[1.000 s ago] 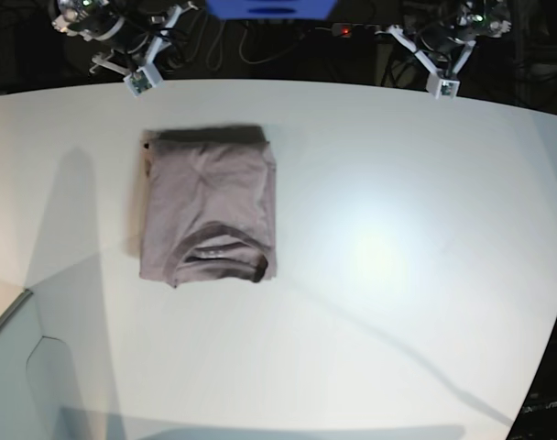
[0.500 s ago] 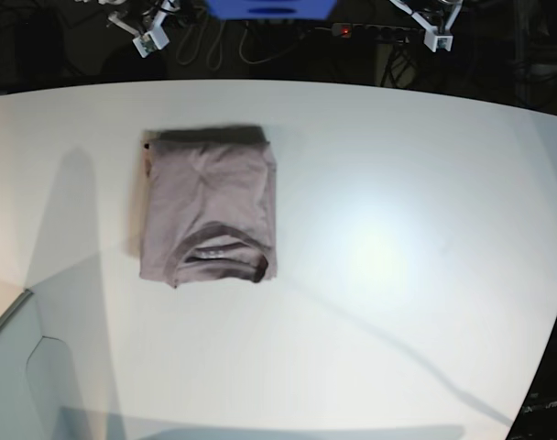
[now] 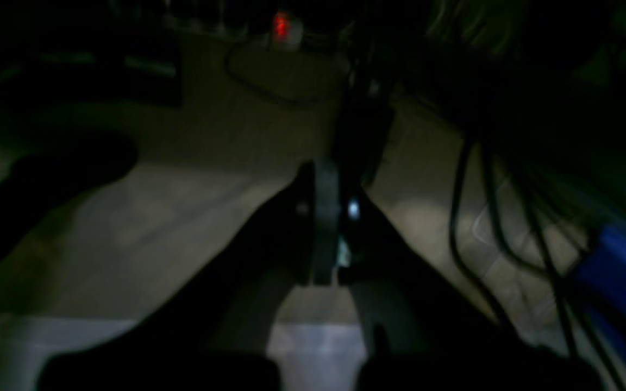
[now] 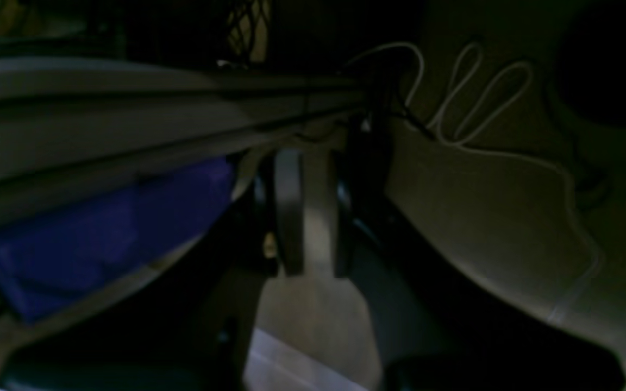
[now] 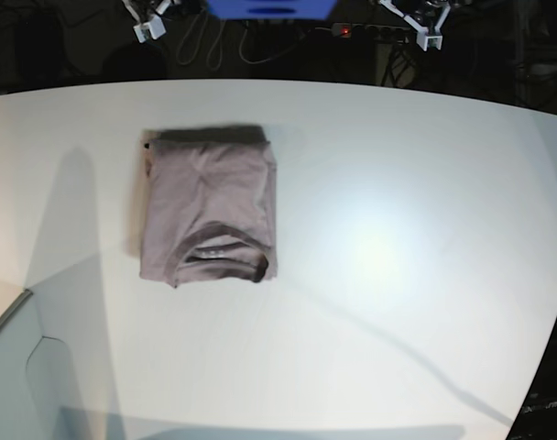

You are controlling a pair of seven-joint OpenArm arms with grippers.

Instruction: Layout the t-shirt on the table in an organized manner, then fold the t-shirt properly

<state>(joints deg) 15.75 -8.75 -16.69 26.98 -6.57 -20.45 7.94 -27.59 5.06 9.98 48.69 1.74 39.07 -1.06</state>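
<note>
Left wrist view is dark: the left end effector [image 3: 326, 239] is closed on nothing above floor and cables. Right wrist view shows the right end effector [image 4: 305, 212] slightly parted and empty. Base view puts the folded t-shirt [image 5: 208, 205] on the table [image 5: 398, 247], well below both; folding looks finished, leaving only parking.

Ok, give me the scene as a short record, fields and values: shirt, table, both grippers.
t-shirt: folded into a compact rectangle, collar facing the near edge, lying flat
table: white, holds only the shirt
shirt position: toward the right arm's side, nearer the far edge
left gripper: shut, empty, off the table past its far edge
right gripper: narrow gap between the fingers, holding nothing, also past the far edge
contact with shirt: none
</note>
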